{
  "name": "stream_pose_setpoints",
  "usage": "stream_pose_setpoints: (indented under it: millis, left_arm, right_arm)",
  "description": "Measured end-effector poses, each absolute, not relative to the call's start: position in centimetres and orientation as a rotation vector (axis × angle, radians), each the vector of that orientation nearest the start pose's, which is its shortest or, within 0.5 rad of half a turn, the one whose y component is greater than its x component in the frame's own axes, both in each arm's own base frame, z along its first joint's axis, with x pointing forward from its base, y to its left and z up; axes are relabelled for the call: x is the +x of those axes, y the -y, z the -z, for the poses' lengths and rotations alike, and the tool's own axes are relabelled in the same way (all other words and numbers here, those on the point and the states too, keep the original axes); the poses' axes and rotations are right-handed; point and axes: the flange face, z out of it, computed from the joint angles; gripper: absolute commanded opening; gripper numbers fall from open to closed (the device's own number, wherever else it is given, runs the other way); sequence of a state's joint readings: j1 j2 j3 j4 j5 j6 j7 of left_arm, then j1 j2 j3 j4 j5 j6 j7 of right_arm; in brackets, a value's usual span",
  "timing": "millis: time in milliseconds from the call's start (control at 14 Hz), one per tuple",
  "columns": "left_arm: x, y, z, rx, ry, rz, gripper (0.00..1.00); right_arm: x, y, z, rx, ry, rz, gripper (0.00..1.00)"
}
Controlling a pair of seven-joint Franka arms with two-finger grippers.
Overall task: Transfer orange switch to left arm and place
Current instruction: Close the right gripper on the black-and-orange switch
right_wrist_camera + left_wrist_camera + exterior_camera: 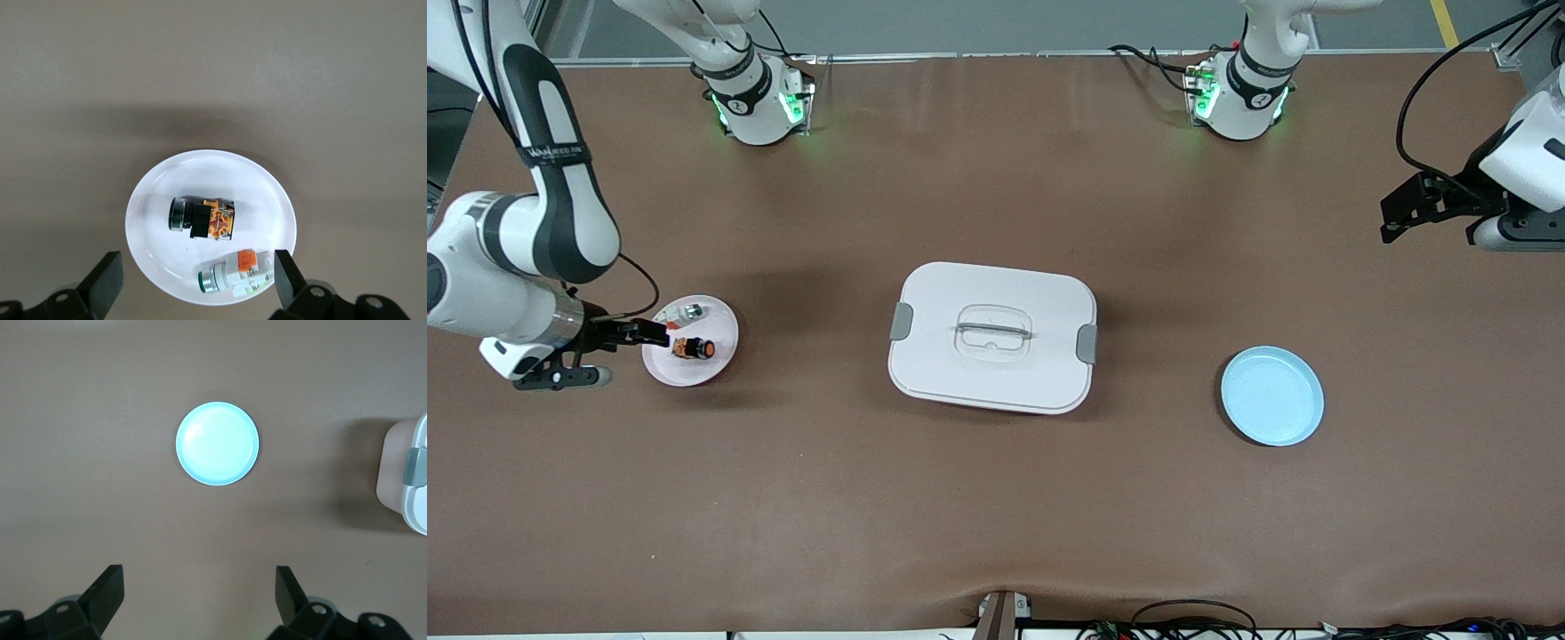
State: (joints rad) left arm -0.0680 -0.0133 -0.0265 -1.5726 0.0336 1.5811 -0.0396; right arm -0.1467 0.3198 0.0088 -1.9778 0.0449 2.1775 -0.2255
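Note:
The orange switch [694,348] lies on its side on a small pink plate [716,356] toward the right arm's end of the table. In the right wrist view the switch [203,218] shows a black body with orange markings. My right gripper [649,334] is open and empty over the plate's edge, and its fingers [105,279] stand wide apart in the right wrist view. The white box [992,336] sits shut at the table's middle. My left gripper [1396,218] waits, open and empty [200,593], above the left arm's end of the table.
A silver-and-clear part [691,311] shares the pink plate; it also shows in the right wrist view [237,273]. A blue plate [1272,396] lies empty between the box and the left arm's end, and it shows in the left wrist view [217,443] beside the box's edge [407,480].

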Motion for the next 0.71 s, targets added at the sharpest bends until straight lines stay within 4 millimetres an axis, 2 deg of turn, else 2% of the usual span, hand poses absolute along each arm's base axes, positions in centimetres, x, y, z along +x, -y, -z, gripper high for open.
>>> stream_pose_setpoints:
  millis: [286,714]
  left_arm:
    - [55.1,4.9,-62.9,-3.108,-0.086,0.029,1.0]
    - [55.3,4.9,-62.6,-3.108,-0.086,0.027,1.0]
  right_arm:
    - [57.9,7.6,-26.1,-3.008,-0.003,-0.187,1.0]
    - [57.7,7.8,-23.5,-3.007,-0.022,-0.199,1.0]
